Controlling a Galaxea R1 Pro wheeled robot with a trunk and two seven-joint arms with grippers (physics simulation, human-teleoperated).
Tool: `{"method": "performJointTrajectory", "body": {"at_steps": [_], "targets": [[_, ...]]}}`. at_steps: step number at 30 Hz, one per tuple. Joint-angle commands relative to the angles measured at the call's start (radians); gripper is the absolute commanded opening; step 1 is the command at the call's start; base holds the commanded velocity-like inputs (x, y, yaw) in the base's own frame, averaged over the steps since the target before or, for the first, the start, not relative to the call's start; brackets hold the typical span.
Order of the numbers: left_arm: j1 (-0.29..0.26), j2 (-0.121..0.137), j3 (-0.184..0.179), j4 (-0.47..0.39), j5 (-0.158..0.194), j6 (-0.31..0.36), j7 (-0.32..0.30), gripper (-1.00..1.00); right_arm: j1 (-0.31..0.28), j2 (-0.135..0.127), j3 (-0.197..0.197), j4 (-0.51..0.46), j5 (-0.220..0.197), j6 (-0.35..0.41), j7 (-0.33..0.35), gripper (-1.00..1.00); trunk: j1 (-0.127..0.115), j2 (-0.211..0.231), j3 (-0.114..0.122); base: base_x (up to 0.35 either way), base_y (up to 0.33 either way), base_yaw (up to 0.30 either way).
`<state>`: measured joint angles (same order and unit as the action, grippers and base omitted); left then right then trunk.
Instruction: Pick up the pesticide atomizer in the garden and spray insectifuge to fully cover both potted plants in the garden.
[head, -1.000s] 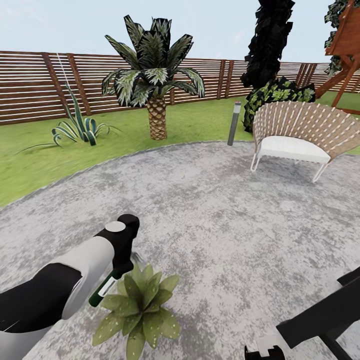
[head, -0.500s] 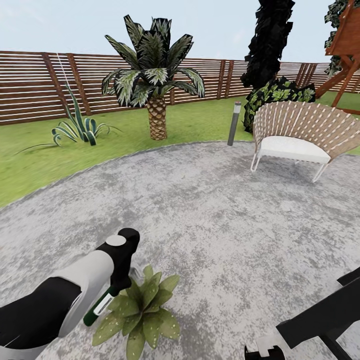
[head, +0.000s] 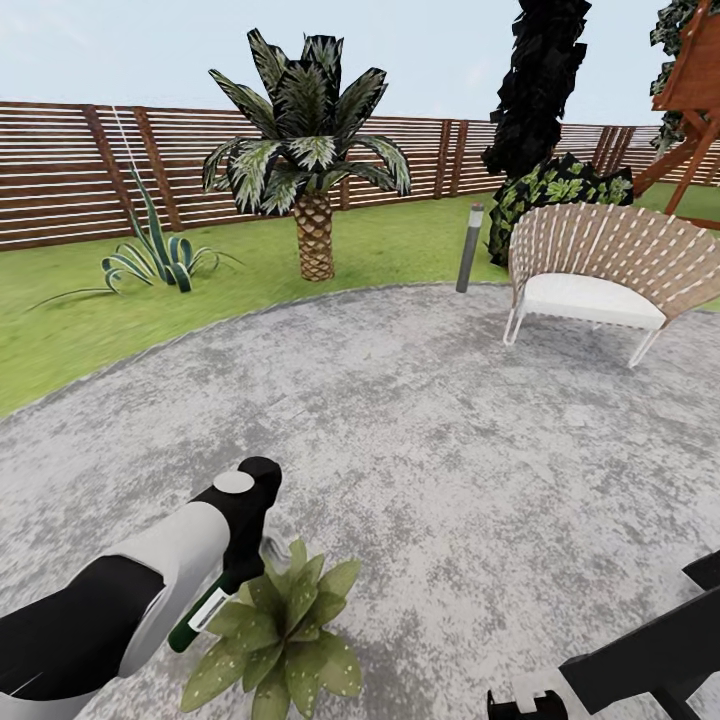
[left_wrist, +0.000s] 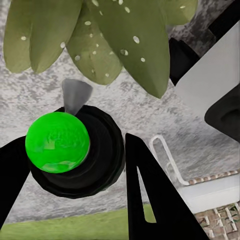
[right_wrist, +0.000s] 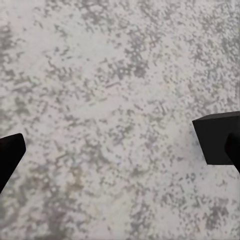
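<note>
My left gripper is shut on the pesticide atomizer, a slim dark bottle with a white label, held tilted at the left edge of a potted plant. In the left wrist view the atomizer is a black round body with a bright green knob between my two black fingers, and a small grey cone comes off it toward the broad green leaves. White specks dot those leaves. The pot is hidden under them. My right gripper stands open over bare gravel, nothing between its fingers.
The round grey gravel patio spreads ahead. A wicker chair with a white seat stands at the right, a grey bollard lamp beside it. A palm, a striped agave and the brown slatted fence line the lawn.
My left arm has dipped a little, carrying the atomizer lower along the plant's left side. The whole picture has shifted slightly, so the camera moved.
</note>
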<state>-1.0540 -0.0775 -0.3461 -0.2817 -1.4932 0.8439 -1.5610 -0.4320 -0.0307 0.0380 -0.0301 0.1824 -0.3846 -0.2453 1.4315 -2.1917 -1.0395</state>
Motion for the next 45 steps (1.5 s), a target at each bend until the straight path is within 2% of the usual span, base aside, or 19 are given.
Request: {"method": "performJointTrajectory", "body": {"at_steps": [1,3,9,16,23,24,26,29,35,45], "targets": [[-0.001,-0.001,0.002,-0.002,-0.01,0.011,-0.01,-1.0,-0.001,0.0,0.003,0.001,0.008,0.0,-0.008,1.0,0.0,0.0,-0.001,0.0,0.0,0.0],[-0.002,-0.002,0.001,-0.002,-0.01,0.01,-0.01,-1.0,-0.001,0.0,0.003,0.001,0.008,0.0,-0.008,1.0,0.0,0.0,-0.003,0.0,0.0,0.0],[-0.004,0.007,0.002,-0.089,-0.011,0.009,-0.01,-1.0,-0.001,0.0,0.003,0.001,0.008,0.0,-0.008,1.0,0.023,-0.042,-0.031,0.0,0.0,0.0],[-0.007,0.009,0.0,-0.096,-0.014,0.009,-0.01,-1.0,-0.001,0.0,0.003,0.001,0.008,-0.001,-0.008,1.0,0.05,-0.091,-0.064,0.0,0.0,0.0],[-0.016,0.022,-0.001,-0.09,-0.019,0.006,-0.01,-1.0,-0.001,0.0,0.003,0.001,0.008,-0.001,-0.008,1.0,0.073,-0.133,-0.094,0.0,0.0,0.0],[-0.016,0.022,-0.001,-0.091,-0.033,0.006,-0.01,-1.0,-0.001,0.0,0.003,0.001,0.008,-0.001,-0.008,1.0,0.073,-0.133,-0.096,0.0,0.0,0.0],[-0.017,0.021,0.001,-0.094,-0.089,0.004,-0.01,-1.0,-0.001,0.0,0.003,0.001,0.008,-0.001,-0.008,1.0,0.073,-0.133,-0.099,0.0,0.0,0.0],[-0.023,0.019,0.004,-0.097,-0.128,0.003,-0.01,-1.0,-0.001,0.0,0.003,0.001,0.008,-0.001,-0.008,1.0,0.073,-0.133,-0.104,0.0,0.0,0.0],[-0.08,0.015,0.007,-0.096,-0.133,0.003,-0.01,-1.0,-0.001,0.001,0.003,0.001,0.008,-0.001,-0.008,1.0,0.073,-0.133,-0.113,0.0,0.0,0.0],[-0.077,0.019,0.001,-0.096,-0.138,0.001,-0.01,-1.0,-0.001,0.002,0.004,0.001,0.008,-0.001,-0.008,1.0,0.073,-0.133,-0.129,0.0,0.0,0.0]]}}
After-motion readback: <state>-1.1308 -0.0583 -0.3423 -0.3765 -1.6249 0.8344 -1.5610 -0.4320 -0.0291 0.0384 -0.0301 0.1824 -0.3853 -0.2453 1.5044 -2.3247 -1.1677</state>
